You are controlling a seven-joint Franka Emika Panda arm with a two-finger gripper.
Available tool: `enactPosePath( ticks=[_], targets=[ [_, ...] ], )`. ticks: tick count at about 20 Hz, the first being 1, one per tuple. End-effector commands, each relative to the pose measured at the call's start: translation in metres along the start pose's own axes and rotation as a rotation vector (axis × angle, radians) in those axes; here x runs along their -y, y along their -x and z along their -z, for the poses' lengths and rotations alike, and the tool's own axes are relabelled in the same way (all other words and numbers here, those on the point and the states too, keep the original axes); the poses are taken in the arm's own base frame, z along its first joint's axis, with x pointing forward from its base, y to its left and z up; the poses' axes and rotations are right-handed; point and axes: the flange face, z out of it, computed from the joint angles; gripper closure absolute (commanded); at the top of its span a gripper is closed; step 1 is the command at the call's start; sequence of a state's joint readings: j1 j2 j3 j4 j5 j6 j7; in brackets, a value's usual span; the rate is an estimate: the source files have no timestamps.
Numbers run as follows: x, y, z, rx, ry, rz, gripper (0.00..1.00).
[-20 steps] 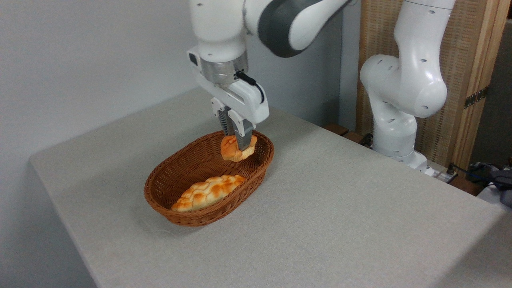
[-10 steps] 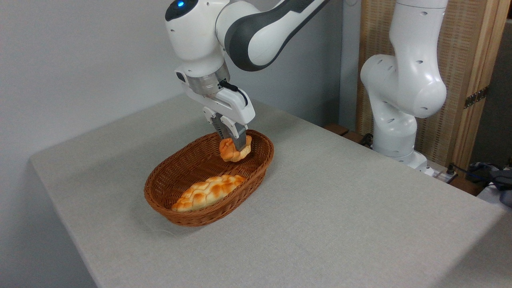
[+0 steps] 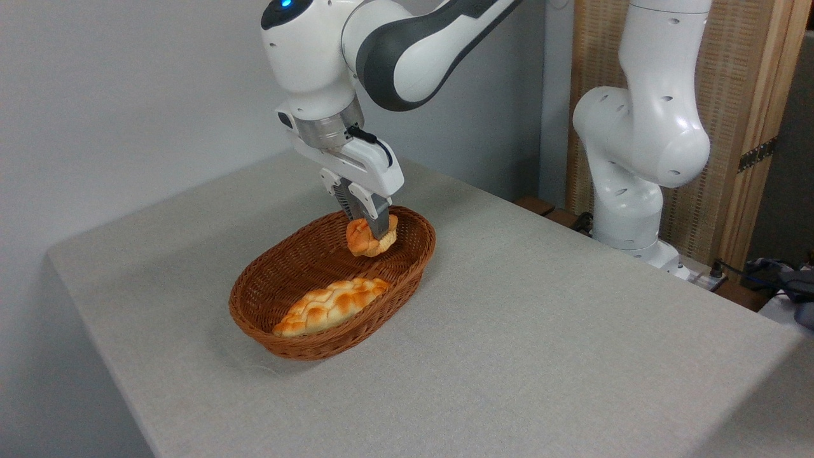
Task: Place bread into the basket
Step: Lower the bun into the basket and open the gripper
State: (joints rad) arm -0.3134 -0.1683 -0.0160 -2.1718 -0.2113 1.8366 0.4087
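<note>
Bread (image 3: pixel 369 237), a small orange bun, hangs clamped in the gripper (image 3: pixel 372 230) over the far end of the wicker basket (image 3: pixel 289 346), apparently positioned for dropping beside the braided loaf (image 3: pixel 331 305).

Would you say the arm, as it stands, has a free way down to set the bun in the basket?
Probably yes: the bun hangs over the basket's bare far end, clear of the braided loaf.

Orange-golden bread (image 3: pixel 364 238) — brown woven basket (image 3: pixel 267 289) (grey table (image 3: pixel 509 331)).
</note>
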Motion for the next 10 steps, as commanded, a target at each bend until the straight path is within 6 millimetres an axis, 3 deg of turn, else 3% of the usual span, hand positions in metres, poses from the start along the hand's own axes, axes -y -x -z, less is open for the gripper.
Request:
enactPosePath(
  ticks=[1,8,10],
  targets=[
    [0.001,0.000,0.006,-0.020,0.011,0.002,0.00],
    [0.001,0.000,0.008,-0.022,0.004,-0.002,0.00],
    [0.003,-0.003,0.019,-0.043,-0.005,-0.007,0.00]
  ],
)
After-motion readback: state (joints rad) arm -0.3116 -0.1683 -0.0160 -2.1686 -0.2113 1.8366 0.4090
